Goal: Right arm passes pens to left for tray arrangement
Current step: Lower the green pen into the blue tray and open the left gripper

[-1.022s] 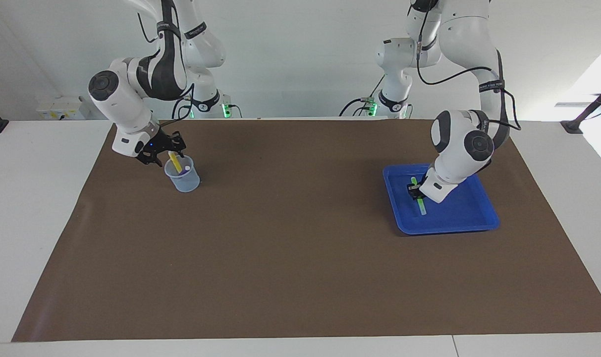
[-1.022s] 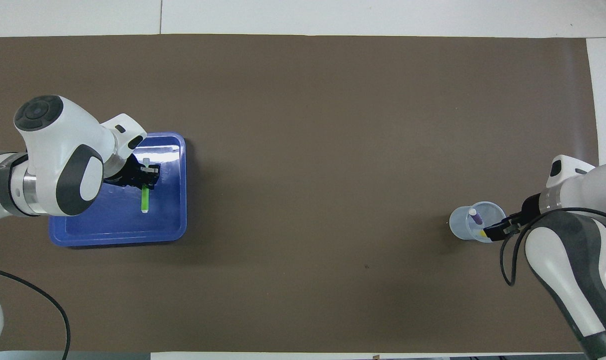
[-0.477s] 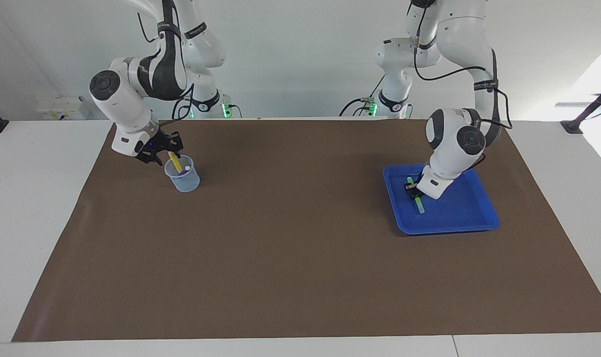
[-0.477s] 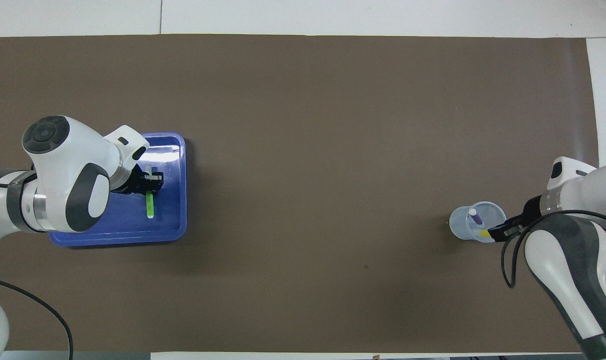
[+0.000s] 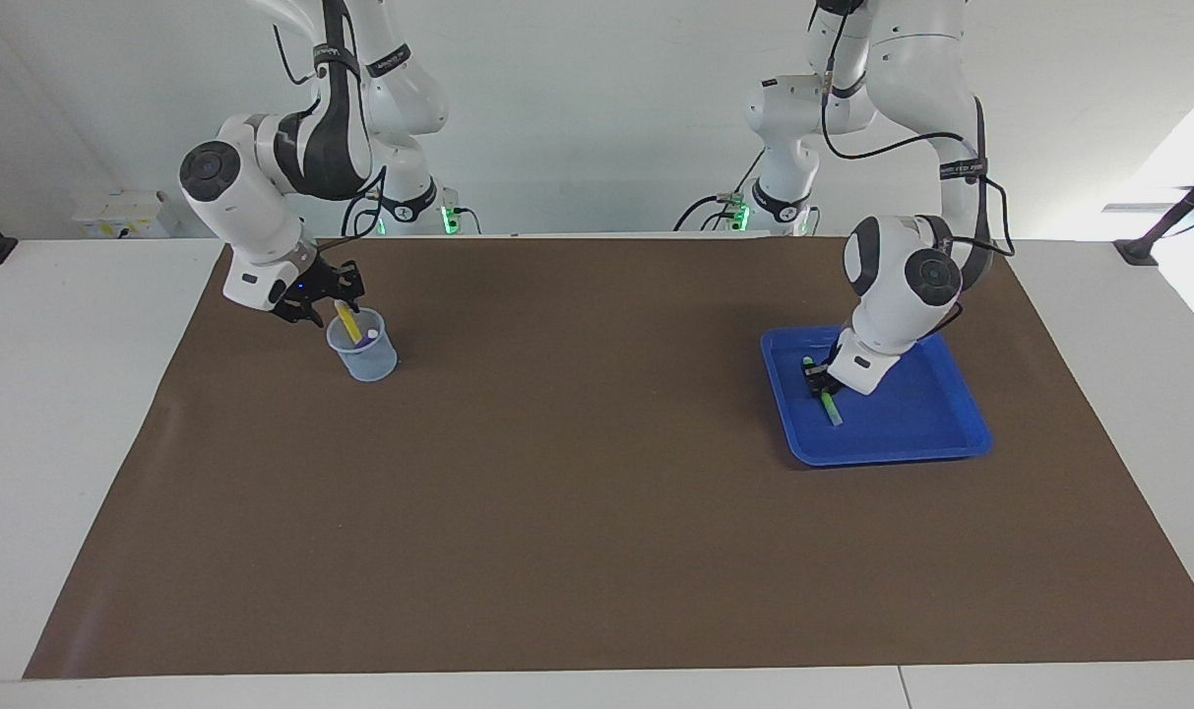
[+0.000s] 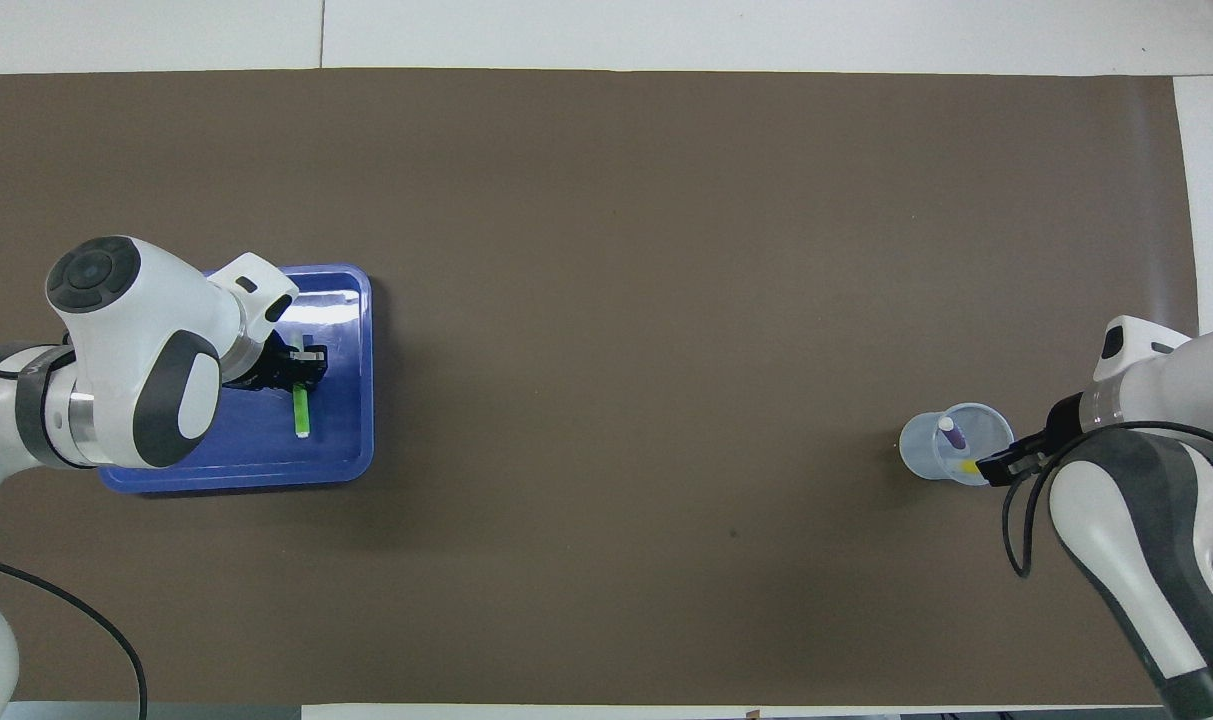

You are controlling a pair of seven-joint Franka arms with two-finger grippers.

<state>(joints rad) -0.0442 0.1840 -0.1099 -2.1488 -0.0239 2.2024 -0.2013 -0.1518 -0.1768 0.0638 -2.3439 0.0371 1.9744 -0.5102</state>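
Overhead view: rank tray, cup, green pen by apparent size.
1. tray, largest by far, though the left arm covers part of it.
2. cup.
3. green pen, smallest in area; its visible length looks shorter than the cup's width.

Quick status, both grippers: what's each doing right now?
Left gripper: low in the tray, at the green pen; grip cannot be told.
Right gripper: at the yellow pen in the cup; grip cannot be told.
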